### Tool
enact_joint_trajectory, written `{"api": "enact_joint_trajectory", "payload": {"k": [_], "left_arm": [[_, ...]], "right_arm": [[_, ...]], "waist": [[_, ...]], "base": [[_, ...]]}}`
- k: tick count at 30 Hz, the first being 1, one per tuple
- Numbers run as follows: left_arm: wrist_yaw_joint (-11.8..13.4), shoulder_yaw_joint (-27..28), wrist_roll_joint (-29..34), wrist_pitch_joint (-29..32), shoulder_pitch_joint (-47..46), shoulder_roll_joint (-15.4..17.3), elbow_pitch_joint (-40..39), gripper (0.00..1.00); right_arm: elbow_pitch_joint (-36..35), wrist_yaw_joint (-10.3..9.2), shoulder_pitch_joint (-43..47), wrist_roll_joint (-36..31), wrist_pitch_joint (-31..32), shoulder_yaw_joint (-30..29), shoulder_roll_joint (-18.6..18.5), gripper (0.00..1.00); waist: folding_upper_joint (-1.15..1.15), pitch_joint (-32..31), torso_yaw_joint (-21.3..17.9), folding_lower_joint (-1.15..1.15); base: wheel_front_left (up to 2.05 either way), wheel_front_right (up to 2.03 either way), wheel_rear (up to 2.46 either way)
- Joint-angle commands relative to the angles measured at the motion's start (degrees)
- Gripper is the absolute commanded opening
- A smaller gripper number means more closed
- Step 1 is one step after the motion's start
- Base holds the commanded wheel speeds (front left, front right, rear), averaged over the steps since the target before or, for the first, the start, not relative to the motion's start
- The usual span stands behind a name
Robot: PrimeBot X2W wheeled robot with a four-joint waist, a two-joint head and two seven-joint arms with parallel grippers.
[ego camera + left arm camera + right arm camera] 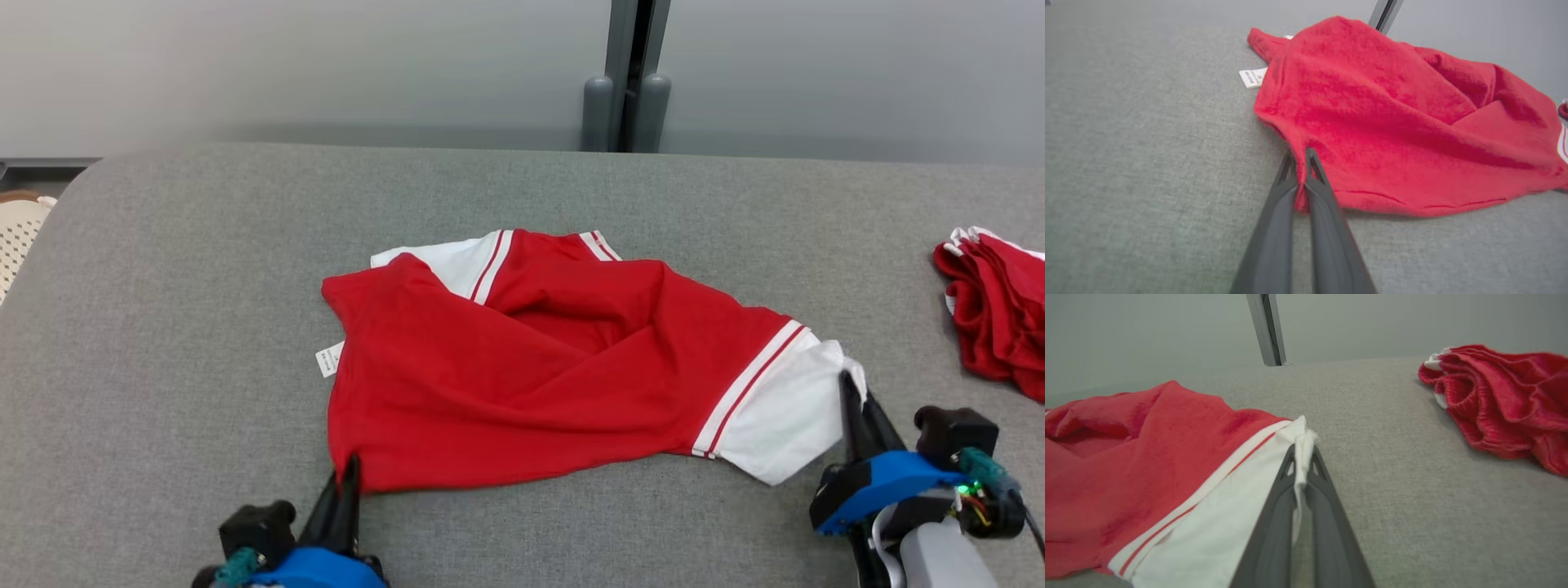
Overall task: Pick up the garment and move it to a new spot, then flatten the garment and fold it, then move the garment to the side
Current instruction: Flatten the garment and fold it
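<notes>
Head view, nearest us: our left gripper (353,467) is clenched on the hem corner, and our right gripper (847,384) on the white sleeve, of the crumpled red-and-white jersey shirt (531,367) lying mid-table. We judge lifting, flattening and folding are all left to do. Farther off, the print on its small white tag (329,359) is too small to read.

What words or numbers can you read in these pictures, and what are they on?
White tag sticking out from the edge of the red garment: it has tiny print, but it is too small and blurred to read.
Nothing else here has words, numbers or signs that can be read.
</notes>
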Motion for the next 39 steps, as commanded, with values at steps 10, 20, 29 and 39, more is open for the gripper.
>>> {"api": "enact_joint_trajectory", "payload": {"k": [10, 20, 29, 39], "left_arm": [[-0.1, 3.7, -3.0, 0.0, -6.3, 2.9, -20.8, 0.0], [-0.1, 2.8, -2.6, 0.0, -20.7, 13.4, -31.7, 0.0], [-0.1, 1.3, -5.1, 5.4, -35.5, 19.8, -32.0, 0.0], [-0.1, -1.7, -5.7, 5.7, -50.4, 20.9, -20.7, 0.0]], "right_arm": [[-17.9, 0.02, -3.2, 10.5, 0.0, 1.7, -0.1, 0.0], [-34.5, 0.02, -15.1, 13.8, 0.0, 3.8, -0.1, 0.0], [-36.6, 0.02, -29.6, 8.9, 4.5, 7.0, -7.3, 0.0], [-23.2, 0.02, -47.6, 1.8, 3.3, 6.5, -7.7, 0.0]], "waist": [[0.0, -3.1, -1.1, -0.01], [0.0, -3.8, -1.9, -0.01], [0.0, -0.1, -2.0, -0.01], [0.0, 10.2, -3.5, -0.01]], "base": [[0.0, 0.0, 0.0], [0.0, 0.0, 0.0], [0.0, 0.0, 0.0], [0.0, 0.0, 0.0]]}}
